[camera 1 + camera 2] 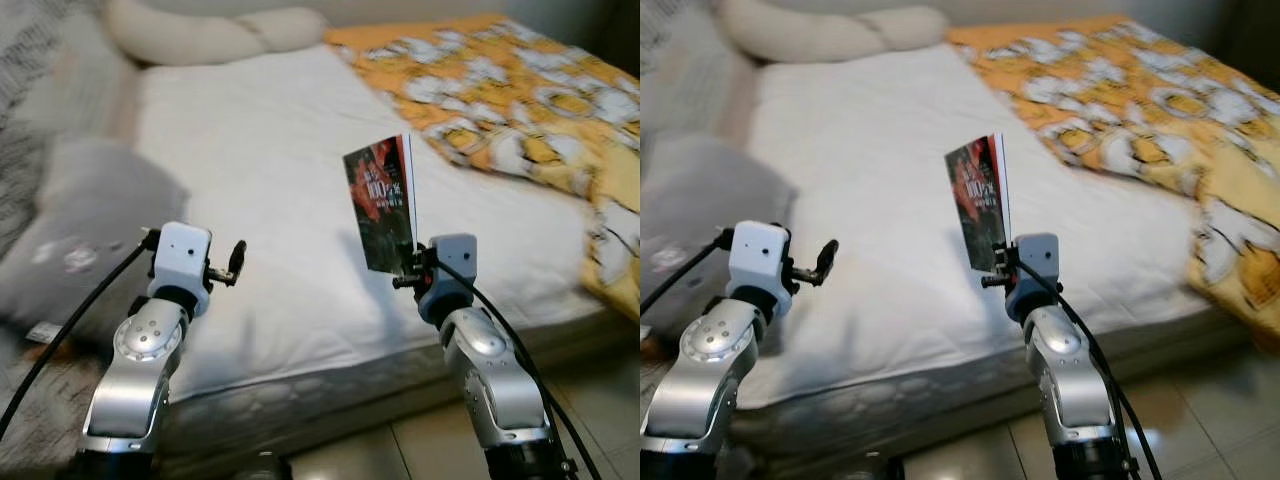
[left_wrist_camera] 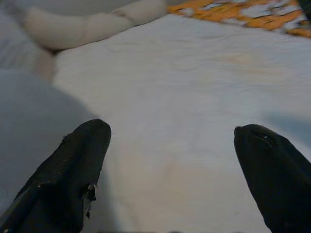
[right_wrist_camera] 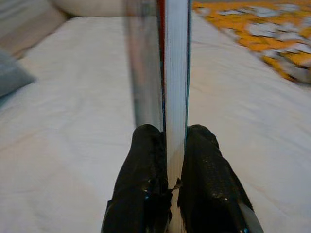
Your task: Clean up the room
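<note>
Dark-covered book (image 1: 383, 205) upright, pinched at its bottom edge by right gripper (image 3: 175, 187) above white bed (image 1: 270, 190); left gripper (image 2: 170, 165) spread wide, empty

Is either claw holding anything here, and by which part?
The right claw grips a book upright by its bottom edge, above the bed. The left claw is open, holding nothing.

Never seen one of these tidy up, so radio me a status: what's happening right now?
Right pincer shut on book, upright above bed. Left pincer open, nothing in it. Grey pillow beside left arm, orange quilt far side.
</note>
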Controlling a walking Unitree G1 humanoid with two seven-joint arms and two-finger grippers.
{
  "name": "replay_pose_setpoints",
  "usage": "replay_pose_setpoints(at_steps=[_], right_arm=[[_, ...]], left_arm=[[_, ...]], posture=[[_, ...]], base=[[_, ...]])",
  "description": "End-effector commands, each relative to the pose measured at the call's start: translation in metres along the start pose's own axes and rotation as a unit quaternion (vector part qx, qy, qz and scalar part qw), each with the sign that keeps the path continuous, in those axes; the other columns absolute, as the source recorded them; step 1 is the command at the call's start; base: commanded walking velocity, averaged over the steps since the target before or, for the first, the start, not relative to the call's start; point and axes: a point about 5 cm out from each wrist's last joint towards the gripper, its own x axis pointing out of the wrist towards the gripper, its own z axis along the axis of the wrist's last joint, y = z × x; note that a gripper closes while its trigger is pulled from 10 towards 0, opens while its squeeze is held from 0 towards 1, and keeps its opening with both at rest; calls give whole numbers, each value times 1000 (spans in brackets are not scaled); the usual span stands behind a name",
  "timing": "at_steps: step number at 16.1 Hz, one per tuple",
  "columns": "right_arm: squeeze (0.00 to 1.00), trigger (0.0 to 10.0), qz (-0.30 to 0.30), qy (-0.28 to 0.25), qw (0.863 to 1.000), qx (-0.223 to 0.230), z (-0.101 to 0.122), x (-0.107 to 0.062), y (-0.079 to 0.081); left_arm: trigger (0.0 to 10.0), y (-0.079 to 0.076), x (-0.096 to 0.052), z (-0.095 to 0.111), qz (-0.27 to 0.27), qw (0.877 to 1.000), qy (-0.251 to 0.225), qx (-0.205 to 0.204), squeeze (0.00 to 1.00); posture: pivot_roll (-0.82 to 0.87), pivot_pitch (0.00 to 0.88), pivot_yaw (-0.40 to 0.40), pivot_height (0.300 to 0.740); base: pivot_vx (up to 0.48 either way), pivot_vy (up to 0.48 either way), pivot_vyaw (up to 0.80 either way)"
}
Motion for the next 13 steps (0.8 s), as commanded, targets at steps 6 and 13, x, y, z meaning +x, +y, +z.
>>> replay_pose_setpoints(at_steps=[6,13], right_arm=[[0,10000,51,-2,999,-10,4,-1,10],[0,10000,66,13,998,-6,1,-4,9]], left_arm=[[10000,5,0,3,6,1000,-6,0,0],[10000,2,-2,3,2,1000,-7,-1,0]], posture=[[-15,0,36,740],[-10,0,31,740]], base=[[227,0,667],[0,0,0]])
